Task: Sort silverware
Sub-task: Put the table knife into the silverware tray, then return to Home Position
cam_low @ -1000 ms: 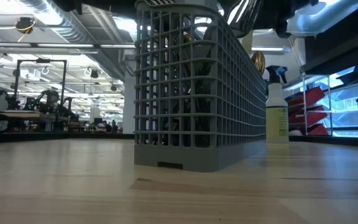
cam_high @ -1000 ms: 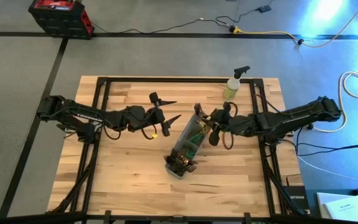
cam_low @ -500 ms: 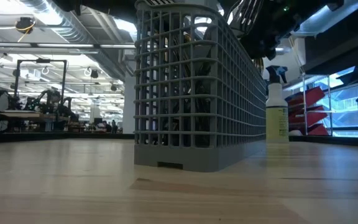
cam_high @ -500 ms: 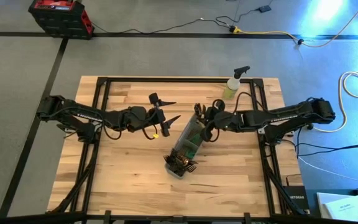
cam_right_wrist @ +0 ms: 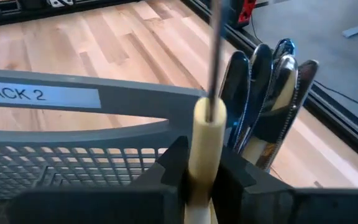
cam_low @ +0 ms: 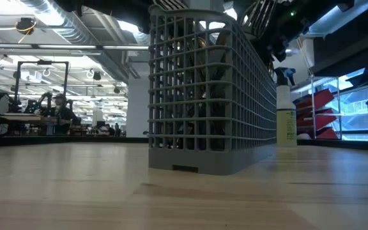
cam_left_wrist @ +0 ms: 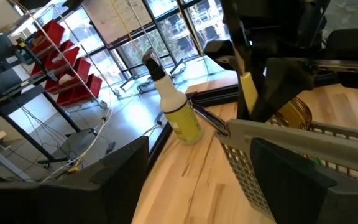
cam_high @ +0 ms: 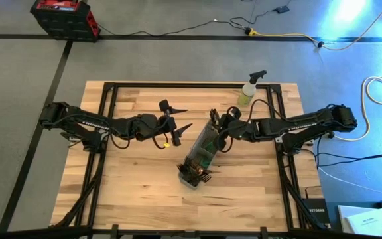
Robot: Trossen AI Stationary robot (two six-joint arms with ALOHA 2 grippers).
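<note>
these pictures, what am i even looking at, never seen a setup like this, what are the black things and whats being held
The black things are two robot arms working at a wooden table. One picture looks straight down on it, one looks level across its top, and two come from cameras on the arms' wrists.

On the table stand a grey mesh caddy holding silverware and a yellow-green spray bottle.

The right gripper is shut on a cream-handled piece at the caddy's rim; which kind of utensil it is does not show. Shiny metal pieces stand behind it.

The left gripper hangs open beside the caddy, holding nothing.
</note>
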